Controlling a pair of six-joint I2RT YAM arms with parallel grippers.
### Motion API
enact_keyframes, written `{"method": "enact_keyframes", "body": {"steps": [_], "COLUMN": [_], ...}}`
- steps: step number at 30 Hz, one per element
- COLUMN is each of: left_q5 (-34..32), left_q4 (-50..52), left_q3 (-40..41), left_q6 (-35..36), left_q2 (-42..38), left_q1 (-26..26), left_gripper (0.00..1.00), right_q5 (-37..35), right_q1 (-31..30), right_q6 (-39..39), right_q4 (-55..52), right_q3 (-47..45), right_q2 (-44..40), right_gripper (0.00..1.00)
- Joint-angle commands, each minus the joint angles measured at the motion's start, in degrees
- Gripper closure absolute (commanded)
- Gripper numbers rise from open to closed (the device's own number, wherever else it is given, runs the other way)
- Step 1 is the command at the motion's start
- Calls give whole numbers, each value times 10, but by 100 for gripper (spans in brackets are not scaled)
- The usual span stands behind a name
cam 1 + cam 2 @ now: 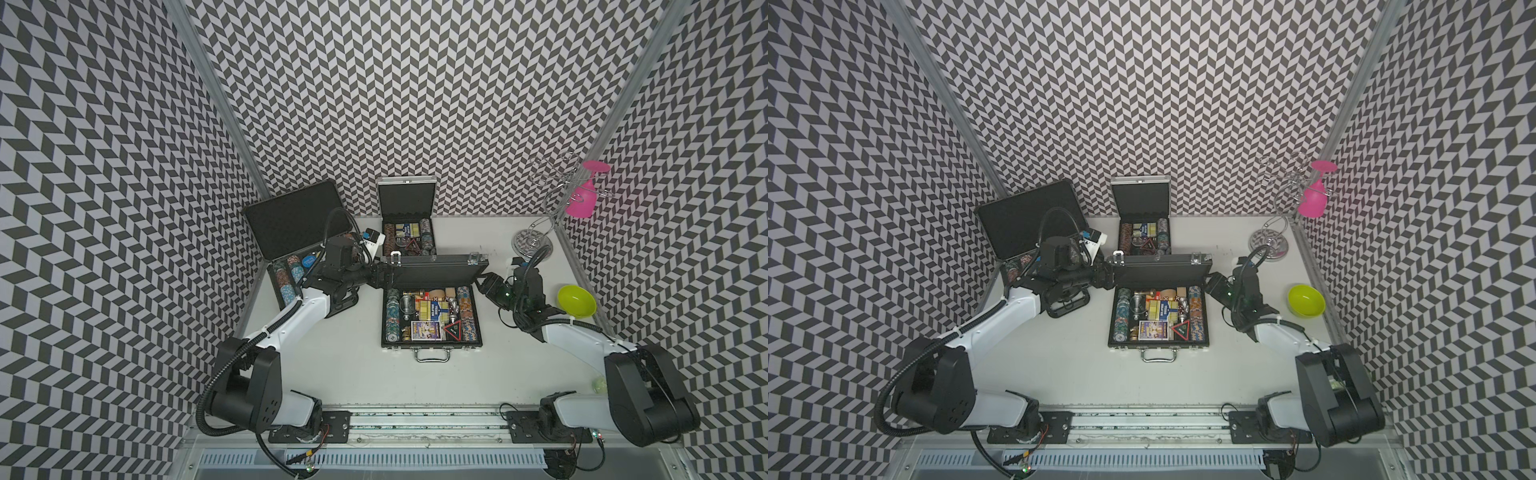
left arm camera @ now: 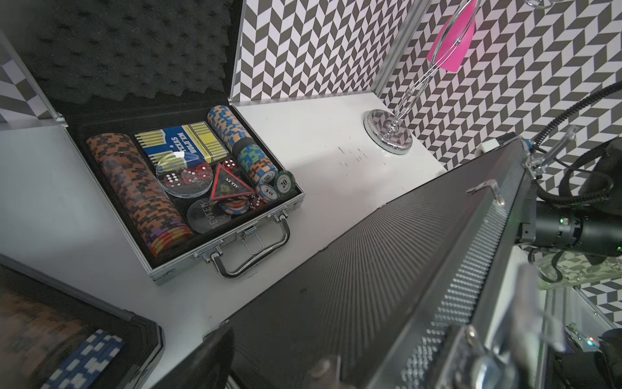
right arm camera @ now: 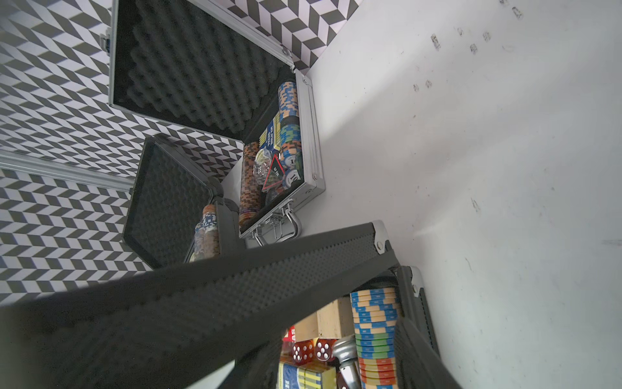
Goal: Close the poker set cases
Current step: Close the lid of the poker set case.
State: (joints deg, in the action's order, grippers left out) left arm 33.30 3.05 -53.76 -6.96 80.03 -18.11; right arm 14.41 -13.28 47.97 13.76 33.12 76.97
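Note:
The medium black case (image 1: 432, 345) stands mid-table with chips, cards and dice inside. Its lid (image 1: 432, 270) is partly lowered. My left gripper (image 1: 376, 277) sits at the lid's left end, jaws wide; the left wrist view shows the lid's ribbed outer face (image 2: 370, 286) across them. My right gripper (image 1: 482, 284) is at the lid's right end, open. In the right wrist view the foam-lined lid (image 3: 202, 303) runs past it, with chips and dice showing between its fingers. The small silver case (image 1: 407, 199) and the large black case (image 1: 295, 220) stand open at the back.
A chrome glass rack (image 1: 536, 241) holding a pink glass (image 1: 582, 199) stands at the back right corner. A lime green bowl (image 1: 577, 301) lies beside my right arm. A small pale ball (image 1: 599, 384) sits near the right arm's base. Patterned walls close three sides.

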Motion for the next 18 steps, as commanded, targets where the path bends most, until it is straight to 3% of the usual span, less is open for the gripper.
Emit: {"method": "enact_keyframes", "body": {"steps": [1,6,13,18], "left_q5": [4,-16,42,28], "left_q4": [28,50,65,98], "left_q3": [16,32,26,-4], "left_q6": [-5,-18,-42,-66], "left_q2": [-32,-65,-120,-142], "left_q1": [-8,-10,-10,-5], "left_gripper": [1,0,0,0], "right_q5": [16,21,19,17], "right_q1": [5,6,14,19], "right_q6": [22,26,27,24], "right_q4": [42,37,29,31], "right_q3": [1,4,-4,-17], "right_q2": [4,5,1,0], "right_gripper": [45,45,46,46]}}
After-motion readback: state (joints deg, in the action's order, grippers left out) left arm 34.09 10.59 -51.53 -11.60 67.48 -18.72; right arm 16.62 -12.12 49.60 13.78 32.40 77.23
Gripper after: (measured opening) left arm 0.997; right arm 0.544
